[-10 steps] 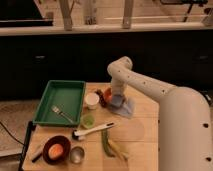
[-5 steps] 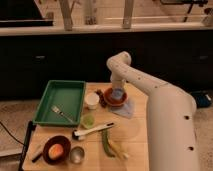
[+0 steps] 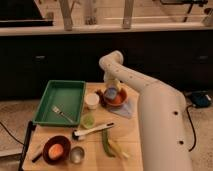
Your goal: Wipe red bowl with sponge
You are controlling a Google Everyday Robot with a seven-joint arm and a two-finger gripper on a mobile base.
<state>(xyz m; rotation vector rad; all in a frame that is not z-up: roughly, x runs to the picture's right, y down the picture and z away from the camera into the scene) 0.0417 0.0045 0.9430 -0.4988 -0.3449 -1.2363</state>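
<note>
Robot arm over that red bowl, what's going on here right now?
The robot's one arm reaches down to the table, with its gripper just above the red bowl. No sponge can be seen at the gripper, though this looks like the wiping itself. The bowl sits on a lavender cloth, next to a white cup and a green tray.

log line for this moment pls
step: wipe | gripper: over red bowl | sponge: none seen | red bowl: upright on lavender cloth, right of white cup
</note>
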